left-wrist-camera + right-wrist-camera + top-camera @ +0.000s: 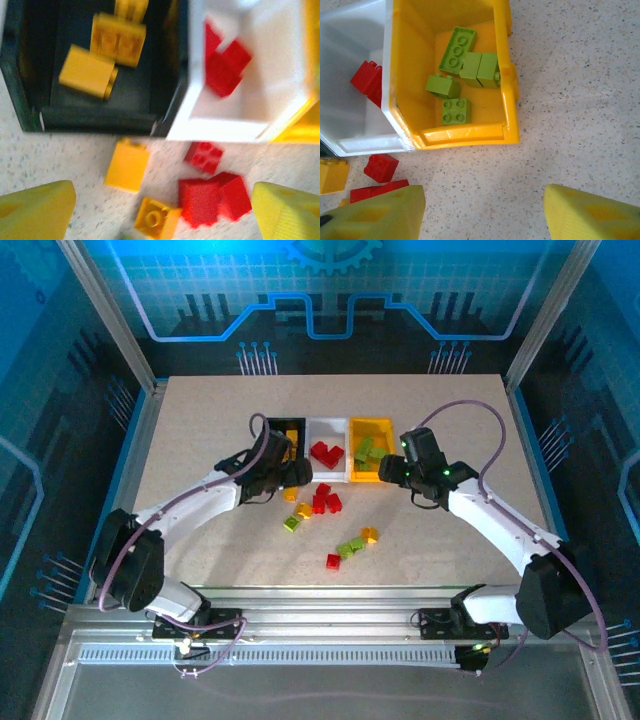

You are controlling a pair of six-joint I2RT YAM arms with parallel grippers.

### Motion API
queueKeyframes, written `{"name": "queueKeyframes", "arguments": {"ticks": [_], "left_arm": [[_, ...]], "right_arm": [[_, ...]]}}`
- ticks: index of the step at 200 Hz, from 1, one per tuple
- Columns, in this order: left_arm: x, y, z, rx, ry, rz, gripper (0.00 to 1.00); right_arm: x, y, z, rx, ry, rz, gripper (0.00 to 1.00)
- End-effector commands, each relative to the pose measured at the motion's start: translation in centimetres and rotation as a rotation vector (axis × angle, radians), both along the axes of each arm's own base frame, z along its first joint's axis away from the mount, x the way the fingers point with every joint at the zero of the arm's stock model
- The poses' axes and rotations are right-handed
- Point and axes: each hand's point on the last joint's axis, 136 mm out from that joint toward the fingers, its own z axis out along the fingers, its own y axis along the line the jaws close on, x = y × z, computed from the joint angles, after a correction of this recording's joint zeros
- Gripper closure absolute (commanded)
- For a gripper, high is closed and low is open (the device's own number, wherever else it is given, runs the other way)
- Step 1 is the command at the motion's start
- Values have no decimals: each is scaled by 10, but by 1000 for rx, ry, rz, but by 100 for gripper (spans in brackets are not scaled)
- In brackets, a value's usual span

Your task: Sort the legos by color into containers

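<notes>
The left gripper is being held above the near rims of the black bin and the white bin. Its jaws are being kept wide apart, with nothing gripped between the wedge-shaped yellow fingers. Glossy, boxy orange-yellow bricks with round studs are being contained in the dark-walled black bin, and red bricks in the smooth white one. On the speckled, grainy table, just in front of those bins, a loose orange-yellow brick and loose red bricks are being seen lying flat. The right gripper is being held near the yellow bin, its jaws likewise wide and empty. Lime green bricks are being contained in that thin-walled rectangular bin. Scattered pieces in green, orange and red are being seen nearer the arm bases.
</notes>
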Motion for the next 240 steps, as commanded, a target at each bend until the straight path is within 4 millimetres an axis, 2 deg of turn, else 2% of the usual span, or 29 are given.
{"name": "queueKeyframes", "arguments": {"ticks": [1,14,39,74,110,167,204,240], "left_arm": [[-16,-15,-28,-1,42,-128,8],[-19,-15,-39,56,46,-144,6],[-12,-4,-58,141,55,-102,9],[6,0,-64,195,4,-73,18],[21,3,-82,270,6,-62,26],[33,3,-81,286,-65,-63,41],[21,2,-84,276,-50,-73,59],[-11,-2,-71,236,-50,-65,68]], "right_arm": [[1,-4,-2,12,1,-25,35],[2,-4,-1,14,-3,-24,35],[3,-4,3,12,-7,-25,35],[1,-6,7,6,-14,-26,35],[0,-7,9,6,-16,-27,35],[0,-8,12,5,-26,-26,35],[2,-7,9,6,-20,-27,35],[3,-6,6,7,-15,-27,35]]}}
